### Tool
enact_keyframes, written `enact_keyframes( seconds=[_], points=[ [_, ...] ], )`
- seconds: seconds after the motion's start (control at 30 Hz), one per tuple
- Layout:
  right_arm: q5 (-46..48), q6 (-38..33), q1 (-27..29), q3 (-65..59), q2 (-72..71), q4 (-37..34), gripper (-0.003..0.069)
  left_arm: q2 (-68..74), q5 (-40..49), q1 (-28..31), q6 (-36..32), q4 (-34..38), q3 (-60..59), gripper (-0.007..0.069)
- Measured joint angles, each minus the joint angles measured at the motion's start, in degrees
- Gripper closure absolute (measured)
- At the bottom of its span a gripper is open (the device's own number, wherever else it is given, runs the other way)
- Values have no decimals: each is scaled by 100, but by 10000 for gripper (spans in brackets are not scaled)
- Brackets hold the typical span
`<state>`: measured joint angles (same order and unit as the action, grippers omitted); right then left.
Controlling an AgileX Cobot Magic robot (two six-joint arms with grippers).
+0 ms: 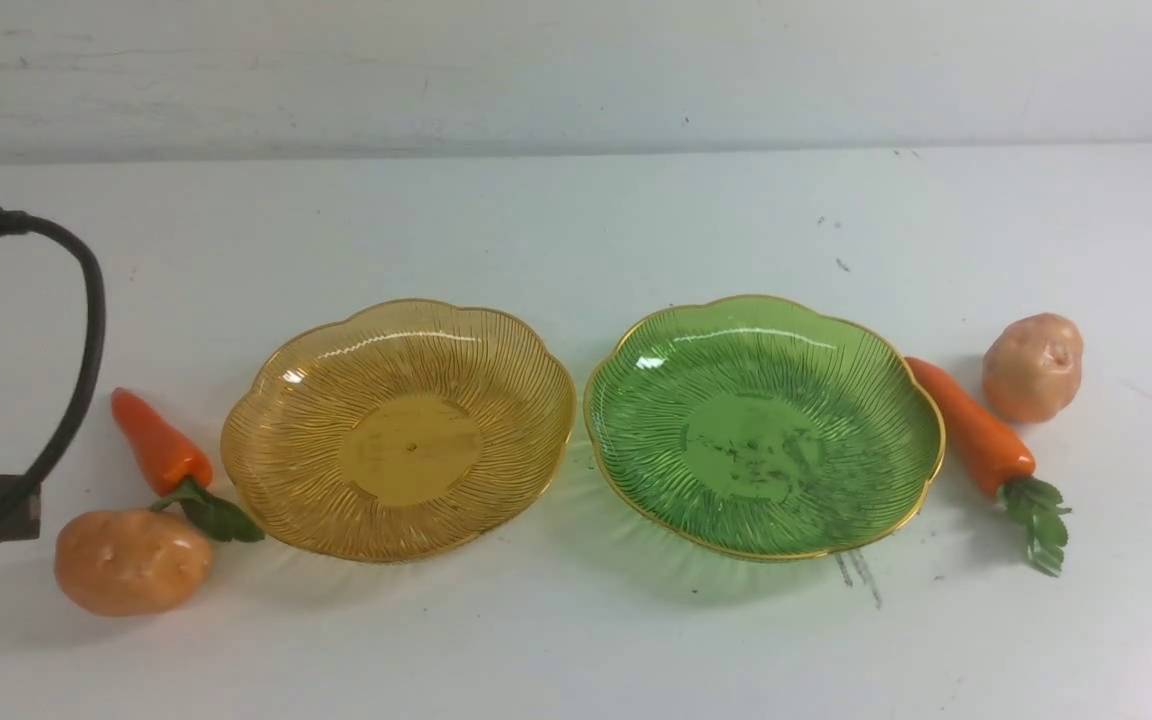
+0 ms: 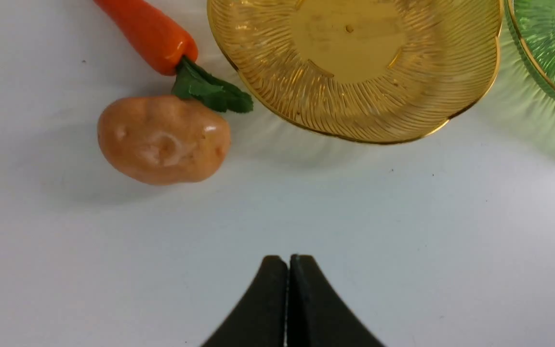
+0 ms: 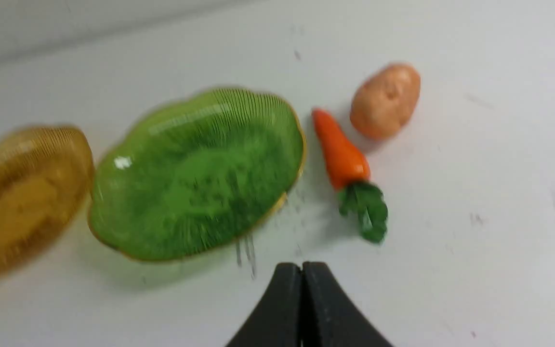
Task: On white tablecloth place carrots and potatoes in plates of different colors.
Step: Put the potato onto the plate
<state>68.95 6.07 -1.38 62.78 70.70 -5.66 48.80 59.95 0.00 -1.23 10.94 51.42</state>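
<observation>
My fingers (image 2: 305, 289) are pressed closed on both hands, gripping nothing; carrots (image 1: 971, 425) and potatoes (image 1: 133, 562) lie outside the amber plate (image 1: 411, 450) and green plate (image 1: 754, 445), one pair flanking each, probably for short reaches

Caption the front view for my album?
Yellow plate and green plate, both empty, with a carrot and a potato lying on each outer side.

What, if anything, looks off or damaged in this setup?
Nothing is spilled or broken. Only the white tablecloth looks slightly off: dark scuffs mark it just nearer the robot than the green plate, like dirt or wear.
</observation>
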Motion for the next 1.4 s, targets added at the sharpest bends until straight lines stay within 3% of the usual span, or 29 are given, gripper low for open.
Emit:
enact_keyframes(
  seconds=[0.2,0.43,0.7,0.9,1.13,1.27,1.3,1.33,1.4],
  points=[
    [21,17,137,1449,1772,225,630,0,71,0,-82,0,0,634],
    [-18,-38,606,2316,2940,-311,483,0,77,0,-93,0,0,634],
    [-609,277,775,3021,3973,-642,124,0,83,0,-93,0,0,634],
    [-1189,502,758,3195,4648,-618,-19,0,83,0,-93,0,0,634],
    [-1532,491,758,3204,5246,-915,-24,0,83,0,-93,-9,0,634],
    [-1544,420,758,3204,5294,-1075,55,0,83,0,-93,-9,0,634],
    [-1544,358,758,3204,5294,-1105,133,0,83,0,-93,-9,0,634],
    [-1538,328,758,3211,5294,-1118,165,0,83,0,-93,-9,0,634],
    [-1502,234,758,3236,5281,-1118,156,0,83,0,-93,-16,0,634]
  ],
)
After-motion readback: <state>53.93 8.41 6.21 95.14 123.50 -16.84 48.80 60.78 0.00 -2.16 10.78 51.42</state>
